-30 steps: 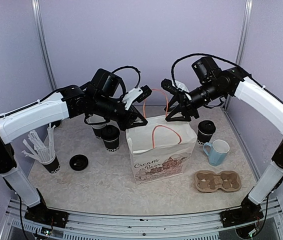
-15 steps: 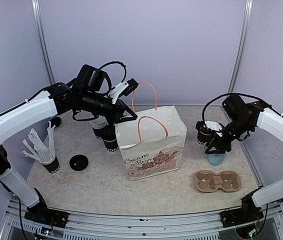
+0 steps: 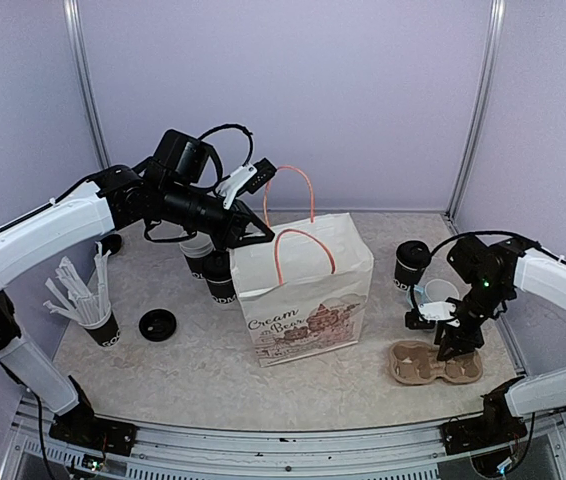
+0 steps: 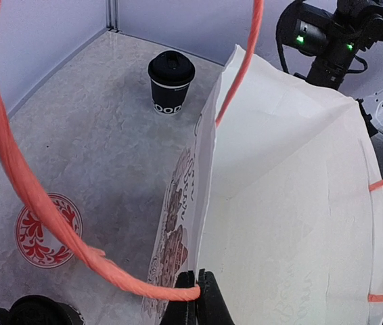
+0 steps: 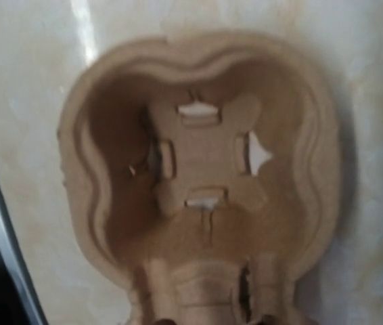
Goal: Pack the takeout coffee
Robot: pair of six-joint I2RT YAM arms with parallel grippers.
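Note:
One takeout coffee [image 3: 413, 262], black with a black lid, stands right of the white paper bag [image 3: 303, 290]; the left wrist view shows that cup [image 4: 171, 80] beyond the bag's rim. Two more black cups [image 3: 221, 283] stand behind the bag's left side, partly hidden under my left arm. My left gripper [image 3: 263, 235] is shut on the bag's orange handle [image 4: 56, 223] at the rim [image 4: 197, 292] and holds the bag [image 4: 293, 203] open. My right gripper [image 3: 455, 348] points down onto the brown cardboard cup carrier [image 3: 435, 362]. Its tips [image 5: 214, 321] stand apart astride the middle ridge of the carrier [image 5: 201, 169].
A light-blue mug [image 3: 441, 293] stands just behind my right wrist. At the left are a black cup of white straws [image 3: 91, 318] and a loose black lid [image 3: 157, 324]. A red-and-white round mark [image 4: 46, 227] lies on the table beside the bag.
My right arm let go of the bag, swung right past the mug and came down onto the carrier. The left gripper pulled the bag slightly left, then held still.

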